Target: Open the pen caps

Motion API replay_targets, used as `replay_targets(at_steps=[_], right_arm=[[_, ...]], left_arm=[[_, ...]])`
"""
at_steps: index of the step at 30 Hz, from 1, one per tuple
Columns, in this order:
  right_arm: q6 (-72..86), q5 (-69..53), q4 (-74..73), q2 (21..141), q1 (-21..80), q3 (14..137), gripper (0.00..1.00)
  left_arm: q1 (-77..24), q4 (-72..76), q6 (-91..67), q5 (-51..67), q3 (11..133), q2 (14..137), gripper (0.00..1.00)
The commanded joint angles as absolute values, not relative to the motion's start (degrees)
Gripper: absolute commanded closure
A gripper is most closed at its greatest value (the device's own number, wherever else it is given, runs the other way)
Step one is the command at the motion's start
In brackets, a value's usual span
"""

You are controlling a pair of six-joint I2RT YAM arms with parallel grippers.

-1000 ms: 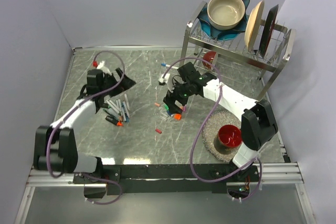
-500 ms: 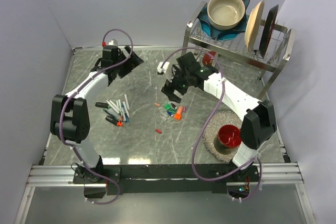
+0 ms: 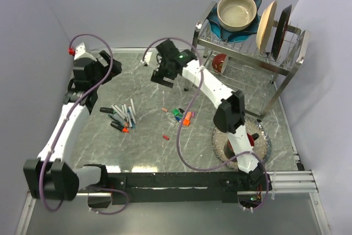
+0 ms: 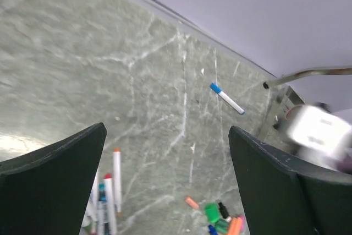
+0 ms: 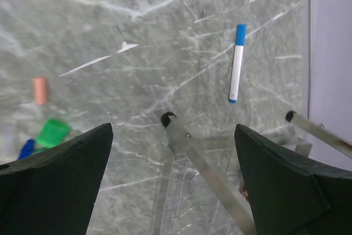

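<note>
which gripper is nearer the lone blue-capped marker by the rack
Right. The right gripper hovers open almost over the blue-capped marker, by the rack's leg; the left gripper, also open, is far off at the table's left side.

No text, label, brand or number can be read in any view. The long white marker barrels (image 3: pixel 125 113) and the small coloured plastic pen caps (image 3: pixel 181 116) on the grey marbled worktop (image 3: pixel 148 152) show too small for any print.
</note>
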State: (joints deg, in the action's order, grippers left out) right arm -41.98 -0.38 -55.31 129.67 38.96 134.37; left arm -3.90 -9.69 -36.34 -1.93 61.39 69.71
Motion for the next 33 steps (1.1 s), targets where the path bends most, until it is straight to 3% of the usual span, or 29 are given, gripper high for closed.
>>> replay_targets(at_steps=[1, 2, 3, 5, 11, 13, 19, 20, 22, 33], right_arm=[[-43.8, 13.2, -50.0, 134.5, 39.7, 139.6, 0.02], [-43.6, 14.6, -48.8, 136.6, 39.2, 140.4, 0.05], [-43.5, 17.2, -45.6, 137.1, 39.0, 140.3, 0.17], [-44.1, 18.0, -42.8, 137.8, 38.8, 139.1, 0.2], [-46.0, 22.9, -35.0, 142.4, 38.1, 138.7, 0.48], [-46.5, 24.9, -31.3, 143.3, 37.7, 139.2, 0.63], [-51.0, 27.5, -25.1, 147.9, 36.1, 140.4, 0.81], [-51.3, 27.7, -24.6, 149.1, 35.6, 140.7, 0.92], [-53.0, 28.1, -23.2, 150.6, 35.3, 141.2, 1.0], [-57.0, 29.1, -18.5, 154.7, 33.1, 142.6, 1.0]], left_arm=[[-4.0, -13.0, -28.7, -6.7, 57.8, 64.8, 0.0], [-4.0, -13.1, -27.7, -7.5, 56.2, 64.0, 0.01], [-4.0, -13.3, -27.3, -8.2, 55.4, 63.3, 0.01], [-4.0, -13.2, -26.5, -10.1, 53.4, 61.6, 0.01], [-3.9, -13.8, -25.1, -12.7, 51.9, 60.0, 0.01], [-3.9, -13.6, -25.0, -13.0, 51.7, 59.9, 0.01], [-4.0, -13.4, -24.8, -13.4, 51.1, 60.0, 0.01], [-3.9, -13.4, -24.7, -13.4, 51.1, 60.1, 0.01], [-3.9, -13.2, -24.6, -13.4, 51.0, 60.2, 0.01], [-3.9, -12.7, -24.8, -12.4, 50.7, 61.0, 0.0]])
